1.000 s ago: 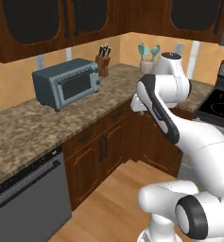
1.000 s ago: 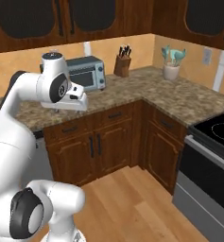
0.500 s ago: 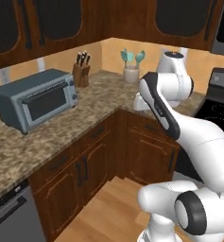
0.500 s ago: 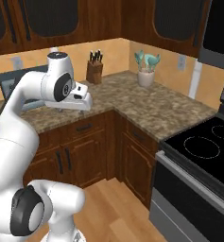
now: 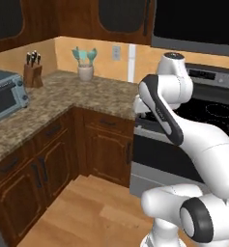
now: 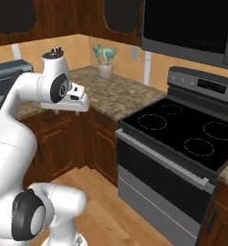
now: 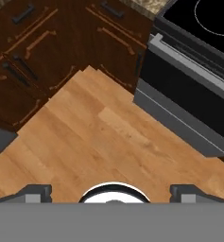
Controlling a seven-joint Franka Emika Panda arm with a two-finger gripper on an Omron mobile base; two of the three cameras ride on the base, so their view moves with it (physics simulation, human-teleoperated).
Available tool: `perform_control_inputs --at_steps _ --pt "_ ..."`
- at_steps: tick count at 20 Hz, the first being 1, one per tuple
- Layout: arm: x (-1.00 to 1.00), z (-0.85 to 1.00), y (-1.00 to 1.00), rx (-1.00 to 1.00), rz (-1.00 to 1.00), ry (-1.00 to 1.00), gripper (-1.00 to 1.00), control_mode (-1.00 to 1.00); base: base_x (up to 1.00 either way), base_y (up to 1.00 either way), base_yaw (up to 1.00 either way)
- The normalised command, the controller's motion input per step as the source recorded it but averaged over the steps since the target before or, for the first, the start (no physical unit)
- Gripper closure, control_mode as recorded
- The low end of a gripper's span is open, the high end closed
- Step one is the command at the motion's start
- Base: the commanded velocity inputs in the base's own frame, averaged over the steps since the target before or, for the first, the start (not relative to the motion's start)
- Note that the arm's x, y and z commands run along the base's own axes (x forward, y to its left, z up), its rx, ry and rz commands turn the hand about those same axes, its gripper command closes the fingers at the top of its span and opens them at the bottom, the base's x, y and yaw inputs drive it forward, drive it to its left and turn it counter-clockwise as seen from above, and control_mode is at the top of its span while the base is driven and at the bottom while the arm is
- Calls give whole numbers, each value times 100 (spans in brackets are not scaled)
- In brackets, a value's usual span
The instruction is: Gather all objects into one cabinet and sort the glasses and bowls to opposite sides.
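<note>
The wide brown bowl, the two blue cups and the orange mug are out of view. Dark reddish-brown wall cabinets point(image 5: 121, 19) with dark door panels run along the top above the counter, their doors shut point(image 6: 120, 17). My gripper point(image 6: 76, 109) hangs in front of the corner counter, pointing down at the floor. In the hand view its two fingertips point(image 7: 35, 191) stand far apart, so the gripper point(image 7: 111, 194) is open and holds nothing.
A black stove point(image 6: 183, 129) with its oven front point(image 7: 189, 90) stands to the right, under a dark microwave point(image 6: 192, 24). On the granite counter point(image 5: 101, 94) are a utensil pot point(image 5: 85, 72), a knife block point(image 5: 33, 75) and a toaster oven point(image 5: 5, 99). Low drawer cabinets point(image 5: 53, 159) border the wooden floor point(image 7: 108, 137).
The whole picture has shifted: the base has turned to the right, so the toaster oven slid off to the left and the stove came into view. The arm's pose is unchanged.
</note>
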Motion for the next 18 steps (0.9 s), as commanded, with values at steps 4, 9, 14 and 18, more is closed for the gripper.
perform_control_inputs --at_steps 4,9,14,18 --pt "0 0 0 0 0 0 -100 100 -4 -26 -56" --pt "0 0 0 0 0 0 -100 100 0 -25 -54" --pt "0 0 0 0 0 0 -100 100 -3 -48 -34" --pt "0 0 0 0 0 0 -100 100 1 -77 -13"
